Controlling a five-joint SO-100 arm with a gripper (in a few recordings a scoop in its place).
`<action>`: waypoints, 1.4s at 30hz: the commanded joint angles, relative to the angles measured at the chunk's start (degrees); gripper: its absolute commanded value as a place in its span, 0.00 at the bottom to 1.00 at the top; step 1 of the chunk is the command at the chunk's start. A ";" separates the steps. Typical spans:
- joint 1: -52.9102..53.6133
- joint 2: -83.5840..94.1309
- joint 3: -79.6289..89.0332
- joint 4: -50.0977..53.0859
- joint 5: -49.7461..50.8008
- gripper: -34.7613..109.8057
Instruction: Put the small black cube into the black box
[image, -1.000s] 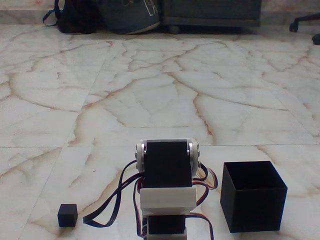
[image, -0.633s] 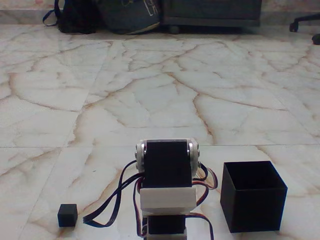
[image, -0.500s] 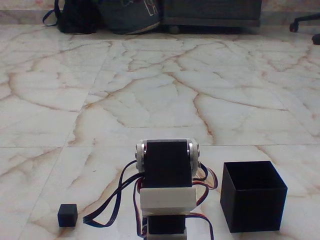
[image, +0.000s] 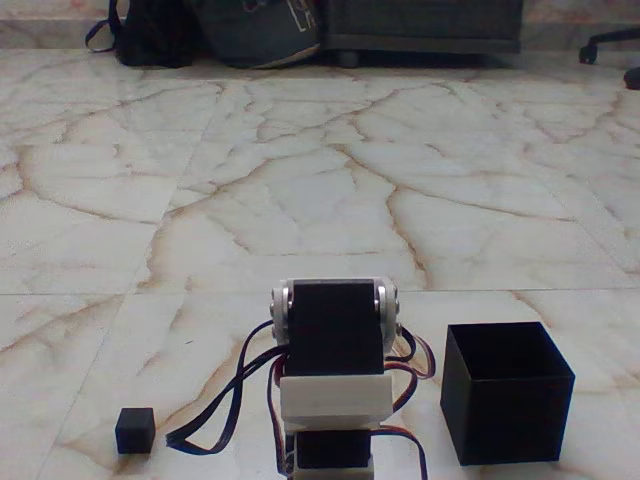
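The small black cube (image: 134, 430) rests on the marble floor at the lower left of the fixed view. The black box (image: 506, 391) stands open-topped at the lower right. Between them rises the folded white arm with its black servo block (image: 335, 343) and looping wires. The arm's fingers are hidden, so their state cannot be read. Cube and box sit apart from the arm, the cube about a box-width from it, the box much closer.
A dark backpack (image: 152, 32) and a grey-blue bag (image: 262, 30) lie against the far wall beside dark furniture (image: 420, 25). A chair base (image: 610, 45) shows at the top right. Wide marble floor (image: 320, 190) stretches behind the arm.
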 joint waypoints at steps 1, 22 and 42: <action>0.18 0.79 -1.05 1.32 -1.49 0.27; -31.99 -30.94 -50.27 19.34 28.74 0.30; -40.69 -69.79 -84.20 14.94 48.78 0.30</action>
